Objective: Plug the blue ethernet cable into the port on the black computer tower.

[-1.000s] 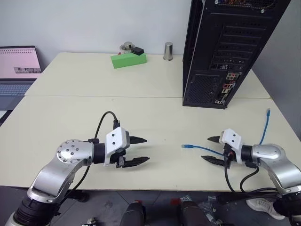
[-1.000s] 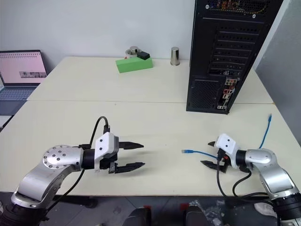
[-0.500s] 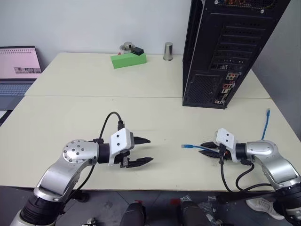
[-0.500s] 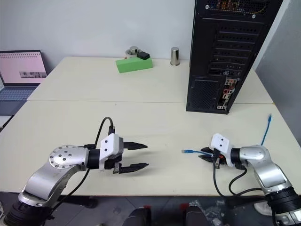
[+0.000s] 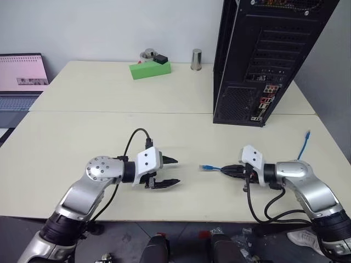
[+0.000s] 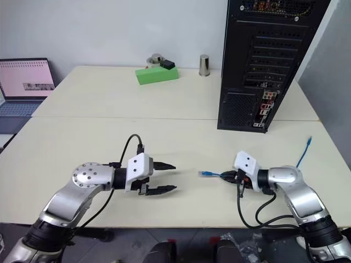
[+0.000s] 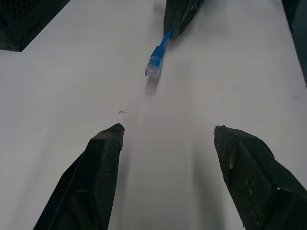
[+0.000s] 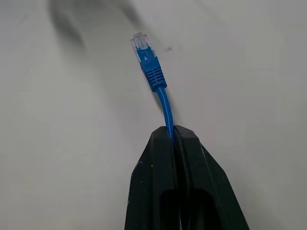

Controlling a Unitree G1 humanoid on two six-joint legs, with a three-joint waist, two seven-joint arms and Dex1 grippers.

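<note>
Blue ethernet cable (image 5: 209, 167) sits clenched in my right gripper (image 5: 229, 171), plug jutting out above the worktop (image 5: 181, 137); left gripper (image 5: 166, 172) waits with jaws released (I'd regrip nearer the plug).

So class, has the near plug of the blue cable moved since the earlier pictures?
Yes. The plug, pinched by the right gripper, has shifted leftward, away from the computer tower.

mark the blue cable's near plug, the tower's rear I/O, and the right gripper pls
bright-blue ethernet cable (image 8: 147, 57), right wrist view, on its translucent plug.
tall black metal computer tower (image 5: 265, 101), left eye view, on the coloured rear connectors.
right gripper (image 5: 226, 170), left eye view, at its fingertips.
</note>
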